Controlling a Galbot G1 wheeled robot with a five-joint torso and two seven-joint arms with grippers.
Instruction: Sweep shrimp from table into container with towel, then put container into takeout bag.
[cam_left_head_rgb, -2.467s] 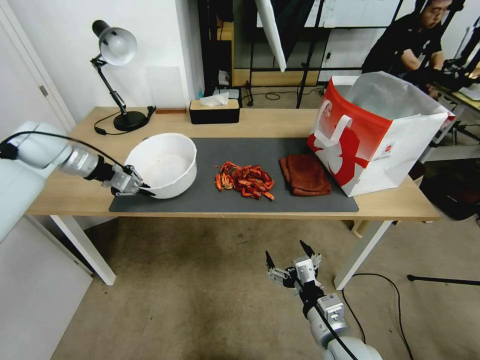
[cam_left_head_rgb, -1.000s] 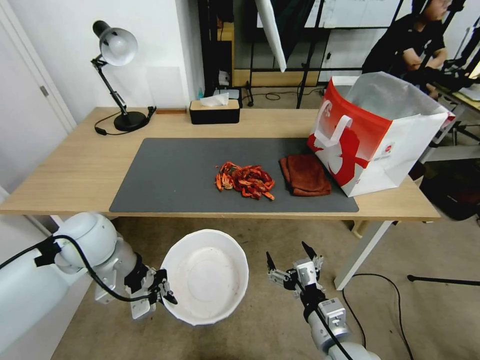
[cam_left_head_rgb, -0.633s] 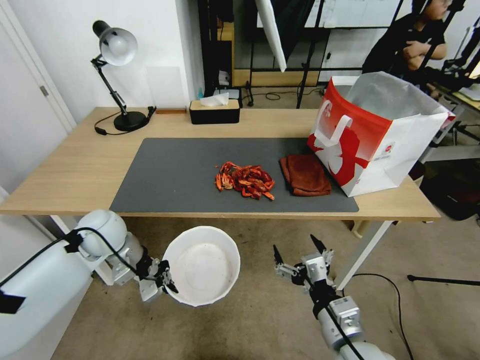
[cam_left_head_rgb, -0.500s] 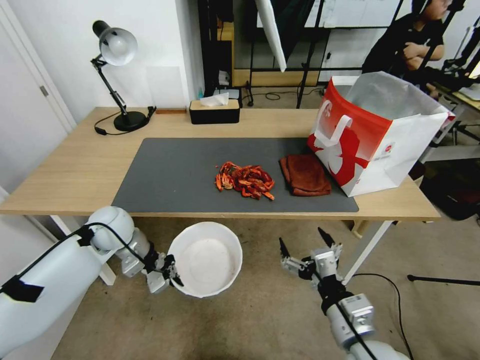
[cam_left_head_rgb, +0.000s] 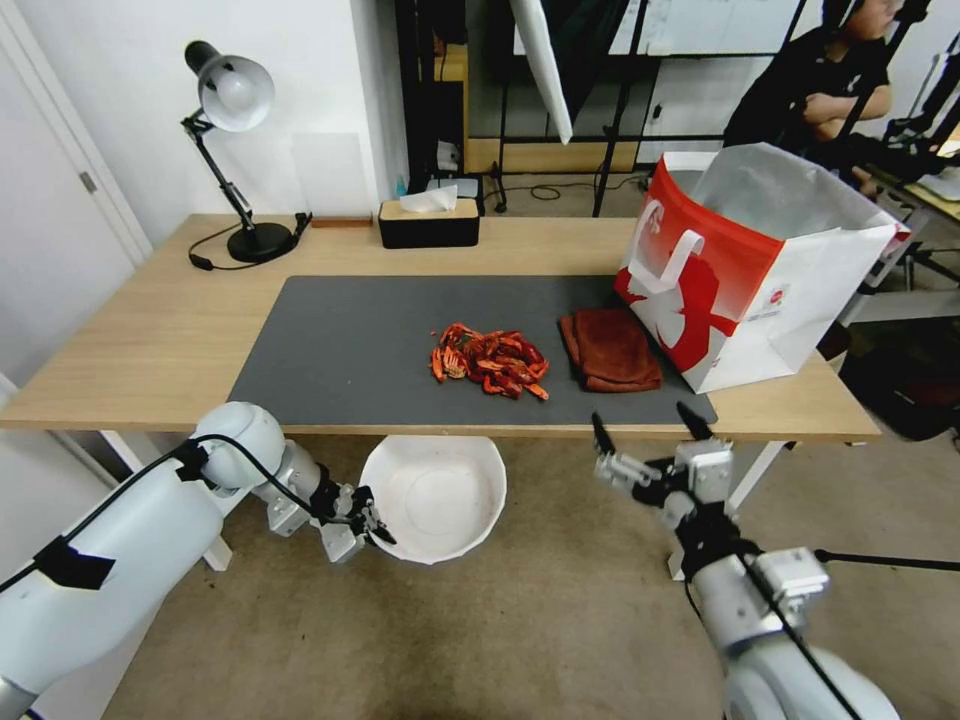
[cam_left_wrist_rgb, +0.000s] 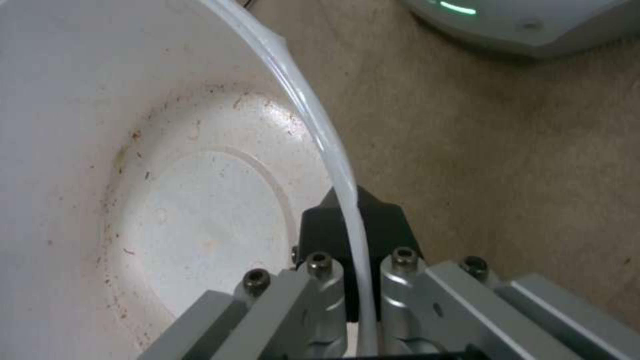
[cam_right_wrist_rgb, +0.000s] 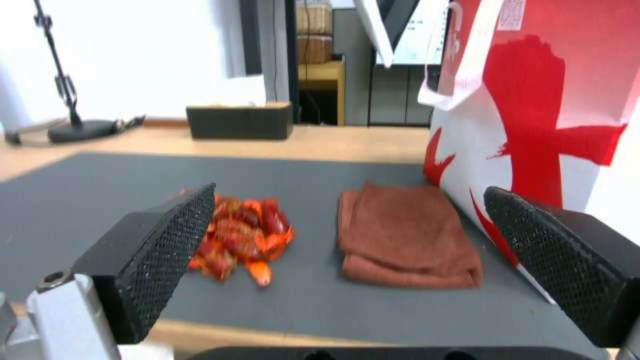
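Note:
The shrimp lie in a red-orange pile on the grey mat of the table; they also show in the right wrist view. To their right lies the folded rust-red towel, beside the red-and-white takeout bag. My left gripper is shut on the rim of the white container, holding it below the table's front edge, under the shrimp. My right gripper is open at the table's front edge, level with the towel.
A black tissue box and a desk lamp stand along the table's far side. A white table leg is just right of my right arm. Cables lie on the carpet.
My left gripper lifted the container off the table and brought it down below the front edge, then rightward under the shrimp. My right gripper rose from just below table-top level to the table edge.

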